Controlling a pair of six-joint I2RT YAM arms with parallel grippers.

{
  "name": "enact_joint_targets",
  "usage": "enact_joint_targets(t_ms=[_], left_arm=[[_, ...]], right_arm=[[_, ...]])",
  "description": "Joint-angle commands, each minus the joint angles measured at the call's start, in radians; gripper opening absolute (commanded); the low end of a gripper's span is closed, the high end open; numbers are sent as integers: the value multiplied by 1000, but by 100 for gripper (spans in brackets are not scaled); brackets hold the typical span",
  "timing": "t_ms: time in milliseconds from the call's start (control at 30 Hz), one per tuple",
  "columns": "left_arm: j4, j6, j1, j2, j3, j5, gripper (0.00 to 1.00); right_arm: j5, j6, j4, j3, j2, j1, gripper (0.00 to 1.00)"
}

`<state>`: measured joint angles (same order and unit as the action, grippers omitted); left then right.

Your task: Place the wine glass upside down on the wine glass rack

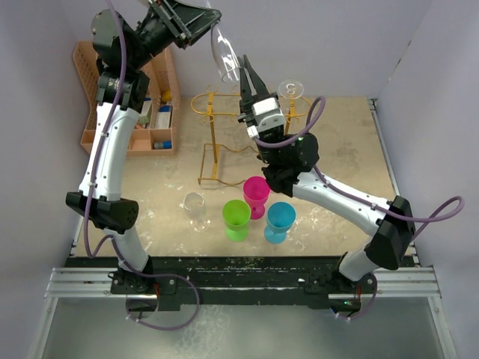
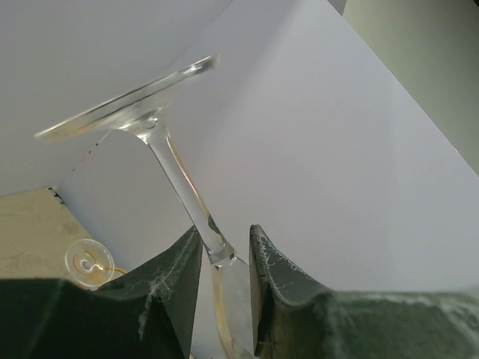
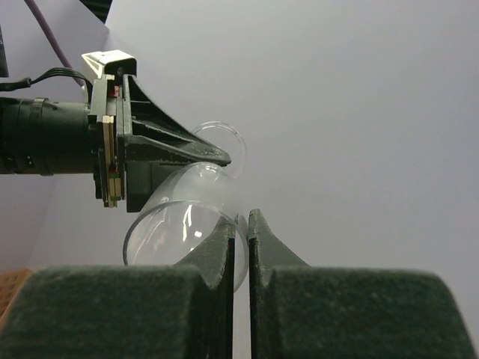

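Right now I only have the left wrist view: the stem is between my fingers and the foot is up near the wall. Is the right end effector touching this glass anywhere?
Observer: Yes. The right end effector is shut on the bowl rim of the wine glass.
Operator: Where is the glass relative to the rack?
Observer: From the top camera it is held in the air, bowl pointing toward the left half of the wine glass rack, and it is not hung yet.
Operator: I see a small round foot low on my left. What is it?
Observer: That is a second glass, hanging at the rack's right end.
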<state>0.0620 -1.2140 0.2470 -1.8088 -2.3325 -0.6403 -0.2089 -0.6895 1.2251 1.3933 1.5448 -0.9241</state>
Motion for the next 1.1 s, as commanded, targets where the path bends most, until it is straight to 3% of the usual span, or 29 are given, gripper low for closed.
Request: enact_joint_targets(t_ms=[0, 67, 200, 367, 467, 733, 833, 900, 1000, 1067], left_arm=[[-71, 31, 2, 13, -39, -9, 31], [-80, 39, 1, 15, -37, -15, 25], [-93, 53, -6, 22, -30, -28, 0], [-115, 64, -35, 35, -17, -30, 0], [-133, 75, -41, 40, -16, -34, 5], [-209, 100, -43, 63, 21, -63, 0], [-256, 122, -44, 76, 31, -76, 0], [-283, 132, -50, 84, 34, -86, 0], [-308, 128, -62, 87, 35, -93, 0], [-314, 128, -68, 90, 35, -99, 0]], right_arm=[[36, -13, 46, 29, 16, -26, 0], [75, 8, 48, 8, 10, -28, 0], [152, 58, 60, -37, -14, -28, 0], [175, 84, 89, -92, -44, -28, 0], [180, 100, 90, -112, -57, -28, 0], [228, 154, 44, -109, -64, -28, 0], [234, 159, 44, -120, -72, -28, 16], [226, 152, 49, -131, -77, -28, 17], [218, 138, 54, -143, -86, -28, 39], [207, 131, 67, -150, -91, -28, 47]])
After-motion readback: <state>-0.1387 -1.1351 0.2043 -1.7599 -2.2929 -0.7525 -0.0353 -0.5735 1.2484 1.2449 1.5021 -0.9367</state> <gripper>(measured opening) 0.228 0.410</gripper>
